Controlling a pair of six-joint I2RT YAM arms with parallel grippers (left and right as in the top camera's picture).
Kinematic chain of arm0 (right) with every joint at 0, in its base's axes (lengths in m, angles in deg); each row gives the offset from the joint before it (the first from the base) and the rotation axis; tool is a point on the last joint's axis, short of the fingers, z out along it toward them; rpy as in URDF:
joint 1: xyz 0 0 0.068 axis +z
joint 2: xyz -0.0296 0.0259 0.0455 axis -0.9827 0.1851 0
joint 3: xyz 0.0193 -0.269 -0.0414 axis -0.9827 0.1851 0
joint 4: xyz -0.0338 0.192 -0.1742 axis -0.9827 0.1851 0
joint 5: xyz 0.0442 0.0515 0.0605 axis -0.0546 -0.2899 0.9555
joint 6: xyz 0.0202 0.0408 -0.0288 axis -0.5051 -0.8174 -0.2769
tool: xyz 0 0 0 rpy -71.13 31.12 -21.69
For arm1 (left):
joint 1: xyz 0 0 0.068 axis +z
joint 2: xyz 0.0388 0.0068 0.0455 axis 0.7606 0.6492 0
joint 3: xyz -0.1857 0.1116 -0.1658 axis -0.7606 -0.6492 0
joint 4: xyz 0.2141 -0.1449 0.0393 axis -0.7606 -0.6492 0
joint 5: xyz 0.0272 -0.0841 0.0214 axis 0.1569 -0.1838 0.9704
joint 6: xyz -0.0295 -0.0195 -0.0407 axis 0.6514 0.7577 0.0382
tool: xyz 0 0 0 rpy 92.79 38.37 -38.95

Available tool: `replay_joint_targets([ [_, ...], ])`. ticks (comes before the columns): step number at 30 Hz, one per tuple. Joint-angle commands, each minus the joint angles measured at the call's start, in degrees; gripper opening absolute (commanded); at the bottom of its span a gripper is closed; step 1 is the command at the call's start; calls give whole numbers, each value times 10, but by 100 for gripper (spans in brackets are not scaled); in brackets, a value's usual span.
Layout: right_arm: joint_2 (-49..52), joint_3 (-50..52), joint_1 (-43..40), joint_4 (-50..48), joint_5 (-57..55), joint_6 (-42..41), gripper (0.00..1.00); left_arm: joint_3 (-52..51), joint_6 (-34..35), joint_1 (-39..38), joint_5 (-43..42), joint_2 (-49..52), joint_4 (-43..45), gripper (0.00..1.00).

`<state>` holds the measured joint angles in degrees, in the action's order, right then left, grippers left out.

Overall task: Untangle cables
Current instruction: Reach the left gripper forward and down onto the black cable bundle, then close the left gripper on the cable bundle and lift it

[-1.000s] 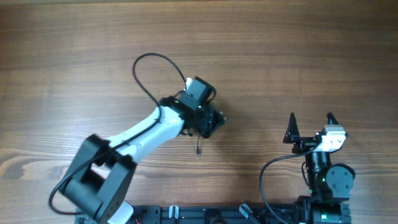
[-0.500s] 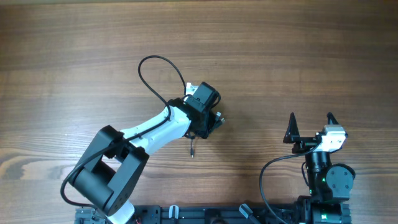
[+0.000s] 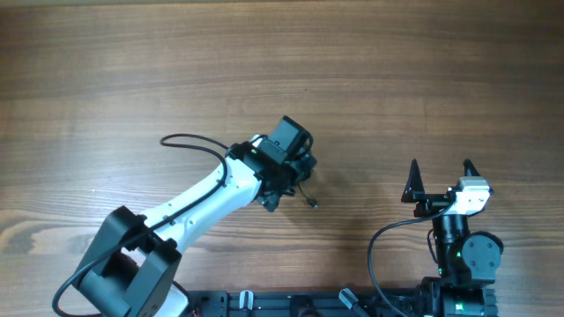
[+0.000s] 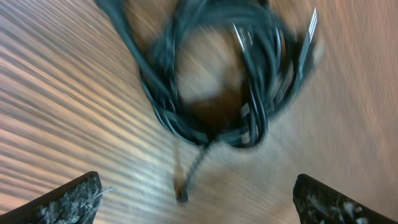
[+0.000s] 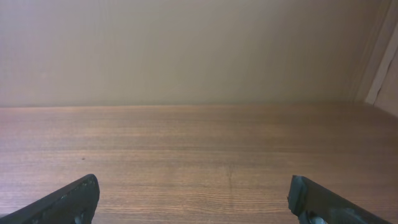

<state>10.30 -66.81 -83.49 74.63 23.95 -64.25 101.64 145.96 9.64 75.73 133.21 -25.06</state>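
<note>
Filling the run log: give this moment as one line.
left claw: open, over cables | cables: looped bundle on table | right claw: open, far from cables

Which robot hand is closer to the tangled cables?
Left. The left gripper hovers just over the cables; the right gripper sits far off to their right.

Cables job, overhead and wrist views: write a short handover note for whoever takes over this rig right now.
Left gripper: open, holding nothing, pointed at the cables. Its view is motion-blurred.
Right gripper: open and empty, at the right side of the table, far from the cables.
Cables: one bunched coil under the left wrist, with a plug end trailing out.
Done: nothing separated.
Left: grip a strand and pull the coil apart, probably using both arms.
</note>
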Motion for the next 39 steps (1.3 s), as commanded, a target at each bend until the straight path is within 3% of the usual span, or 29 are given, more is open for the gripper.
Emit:
replay_joint_targets([
  [1, -3, 1, 2, -1, -8, 7, 100, 7, -222, 9, -40, -24, 54, 100],
  [2, -3, 1, 2, -1, -8, 7, 100, 15, -335, 19, -40, -37, 66, 100],
  [5, -3, 1, 2, -1, -8, 7, 100, 30, -563, 39, -3, -62, 75, 100],
  [9, -3, 1, 2, -1, -8, 7, 100, 29, -752, 41, 81, -61, 79, 100],
  [13, -3, 1, 2, -1, -8, 7, 100, 29, -897, 41, 81, -44, 79, 100],
  [17, -3, 1, 2, -1, -8, 7, 100, 29, -937, 48, 81, -17, 79, 97],
  [26, -3, 1, 2, -1, -8, 7, 100, 29, -939, 112, 80, 35, 79, 99],
  [31, -3, 1, 2, -1, -8, 7, 100, 29, -1043, 121, 1, 50, 72, 84],
  [33, -3, 1, 2, -1, -8, 7, 100, 29, -1068, 121, -4, 69, 82, 92],
  [35, -3, 1, 2, -1, -8, 7, 100, 29, -1106, 121, -4, 92, 93, 93],
  [37, -3, 1, 2, -1, -8, 7, 100, 29, -1136, 120, -4, 116, 116, 87],
  [38, -3, 1, 2, -1, -8, 7, 100, 29, -1136, 120, -6, 125, 134, 81],
  [39, -3, 1, 2, -1, -8, 7, 100, 29, -1136, 120, -6, 130, 154, 66],
])
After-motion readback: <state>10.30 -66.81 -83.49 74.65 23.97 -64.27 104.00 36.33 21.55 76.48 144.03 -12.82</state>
